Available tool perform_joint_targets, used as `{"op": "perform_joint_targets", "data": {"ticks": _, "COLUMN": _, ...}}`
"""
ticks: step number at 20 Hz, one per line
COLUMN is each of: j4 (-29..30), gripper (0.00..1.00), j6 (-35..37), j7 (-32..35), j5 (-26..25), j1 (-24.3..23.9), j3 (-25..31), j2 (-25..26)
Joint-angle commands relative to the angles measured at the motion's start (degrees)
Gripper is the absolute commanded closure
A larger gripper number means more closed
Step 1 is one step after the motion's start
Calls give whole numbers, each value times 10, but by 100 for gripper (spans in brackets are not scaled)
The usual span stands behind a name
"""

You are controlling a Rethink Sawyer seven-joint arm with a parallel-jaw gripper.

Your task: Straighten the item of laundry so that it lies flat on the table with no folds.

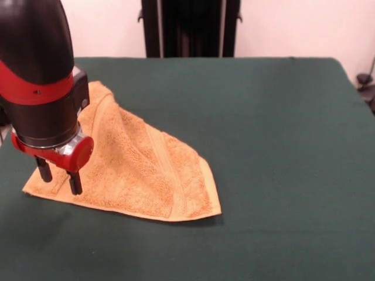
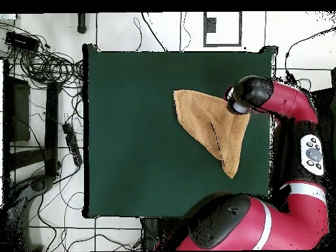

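The orange-tan washcloth [image 1: 140,170] lies on the dark green table [image 1: 269,152], left of middle in the front view. It is folded into a rough triangle, with a raised ridge running from its far corner toward the near edge. My gripper [image 1: 58,177] stands over the cloth's near left corner. Its two black fingers [image 1: 75,182] are apart, with their tips a little above the cloth. In the overhead view the cloth [image 2: 209,121] sits near the table's [image 2: 131,131] right edge, and the arm's wrist [image 2: 239,102] covers one corner and hides the fingers.
The robot's pedestal [image 1: 190,26] stands behind the table's far edge. Its red base [image 2: 230,226] and arm [image 2: 295,105] crowd the overhead view's bottom and right sides. Cables and gear [image 2: 39,65] lie on the floor beside the table.
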Motion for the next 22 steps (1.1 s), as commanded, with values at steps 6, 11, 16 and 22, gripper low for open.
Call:
{"op": "perform_joint_targets", "data": {"ticks": 6, "j4": 84, "gripper": 0, "j6": -40, "j7": 140, "j5": 31, "j1": 37, "j3": -3, "j2": 26}}
{"op": "perform_joint_targets", "data": {"ticks": 11, "j4": 86, "gripper": 0, "j6": -66, "j7": 156, "j5": 39, "j1": 39, "j3": -7, "j2": 53}}
{"op": "perform_joint_targets", "data": {"ticks": 16, "j4": 84, "gripper": 0, "j6": -73, "j7": 154, "j5": 47, "j1": 41, "j3": -12, "j2": 72}}
{"op": "perform_joint_targets", "data": {"ticks": 22, "j4": 77, "gripper": 0, "j6": -87, "j7": 152, "j5": 62, "j1": 41, "j3": -17, "j2": 93}}
